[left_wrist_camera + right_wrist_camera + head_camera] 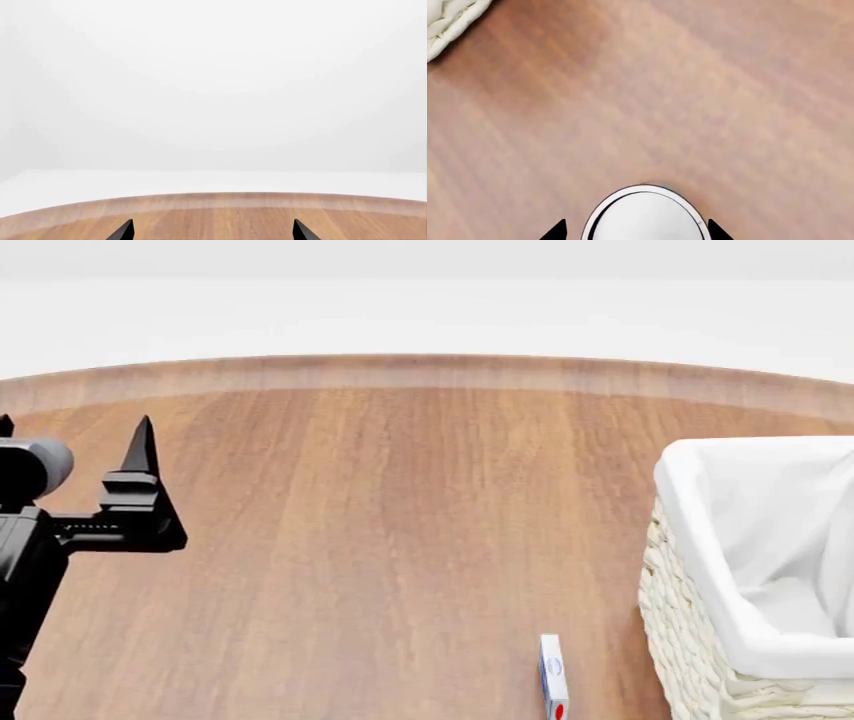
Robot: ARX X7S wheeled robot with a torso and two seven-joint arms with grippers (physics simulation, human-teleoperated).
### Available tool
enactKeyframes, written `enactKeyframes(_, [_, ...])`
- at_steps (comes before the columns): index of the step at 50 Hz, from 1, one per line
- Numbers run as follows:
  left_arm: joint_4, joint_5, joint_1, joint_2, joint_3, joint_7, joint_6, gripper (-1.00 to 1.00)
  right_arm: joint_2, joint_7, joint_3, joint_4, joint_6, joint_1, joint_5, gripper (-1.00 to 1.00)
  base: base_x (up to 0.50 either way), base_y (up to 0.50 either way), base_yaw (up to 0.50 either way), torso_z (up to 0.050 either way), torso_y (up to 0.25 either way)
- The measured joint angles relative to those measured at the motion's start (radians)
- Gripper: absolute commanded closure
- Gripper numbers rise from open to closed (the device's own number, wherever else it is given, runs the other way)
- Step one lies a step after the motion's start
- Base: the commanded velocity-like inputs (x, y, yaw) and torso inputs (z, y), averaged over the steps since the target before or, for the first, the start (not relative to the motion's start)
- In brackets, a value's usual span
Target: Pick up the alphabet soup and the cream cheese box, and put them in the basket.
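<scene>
The cream cheese box (553, 685) is a thin white box with a red and a bluish mark. It stands on edge on the wooden table, just left of the basket (683, 550). In the right wrist view my right gripper (637, 231) is open. Its two black tips straddle a can with a white top (644, 217), with small gaps on both sides. The can's label is hidden, so I cannot tell whether it is the alphabet soup. My left gripper (70, 430) is open and empty, held above the table's left side. Its tips (125, 231) show over bare wood.
The round wooden table (400, 500) ends at a curved far edge, with a white floor and wall beyond. A corner of the basket's wicker (447, 20) shows in the right wrist view, apart from the can. The right arm is out of the head view.
</scene>
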Motion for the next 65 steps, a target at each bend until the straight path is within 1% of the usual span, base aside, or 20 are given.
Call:
enactKeyframes(7, [-0.003, -0.002, 0.003, -0.003, 0.002, -0.002, 0.006, -1.00, -0.002, -0.028, -0.017, 0.028, -0.009, 0.007, -0.030, -1.00, 0.00, 0.00, 0.00, 0.000, 0.000])
enactKeyframes(8, [-0.003, -0.002, 0.004, -0.003, 0.002, -0.002, 0.007, -1.00, -0.002, -0.031, -0.020, 0.031, -0.009, 0.007, -0.033, 1.00, 0.00, 0.00, 0.00, 0.000, 0.000])
enactKeyframes(25, [-0.009, -0.008, 0.009, -0.008, 0.008, -0.007, 0.017, -1.00, 0.011, -0.017, -0.040, 0.034, 0.013, 0.016, -0.093, 1.00, 0.00, 0.00, 0.00, -0.001, 0.000])
enactKeyframes(29, [-0.010, -0.010, 0.009, -0.009, 0.008, -0.009, 0.018, -1.00, 0.017, -0.011, -0.050, 0.022, 0.015, 0.024, -0.055, 1.00, 0.00, 0.00, 0.00, 0.000, 0.000])
enactKeyframes(33, [-0.011, -0.012, 0.009, -0.011, 0.009, -0.011, 0.019, -1.00, 0.042, 0.037, -0.050, -0.015, 0.033, 0.043, 0.018, 1.00, 0.00, 0.00, 0.00, 0.000, 0.000])
enactKeyframes(42, [-0.007, -0.018, 0.004, -0.014, 0.010, -0.016, 0.014, -1.00, 0.157, 0.247, -0.035, -0.117, 0.037, 0.120, 0.289, 1.00, 0.00, 0.00, 0.00, 0.000, 0.000])
enactKeyframes(50, [-0.002, -0.025, 0.000, -0.017, 0.008, -0.020, 0.009, -1.00, 0.269, 0.404, -0.039, -0.187, 0.007, 0.195, 0.476, 1.00, 0.00, 0.00, 0.00, 0.000, 0.000])
enactKeyframes(58, [-0.003, -0.027, -0.002, -0.019, 0.011, -0.024, 0.010, -1.00, 0.387, 0.513, -0.076, -0.236, -0.044, 0.301, 0.614, 1.00, 0.00, 0.00, 0.00, 0.000, 0.000])
enactKeyframes(65, [-0.005, -0.028, 0.000, -0.020, 0.016, -0.027, 0.015, -1.00, 0.491, 0.551, -0.178, -0.257, -0.090, 0.464, 0.677, 1.00, 0.00, 0.00, 0.00, 0.000, 0.000])
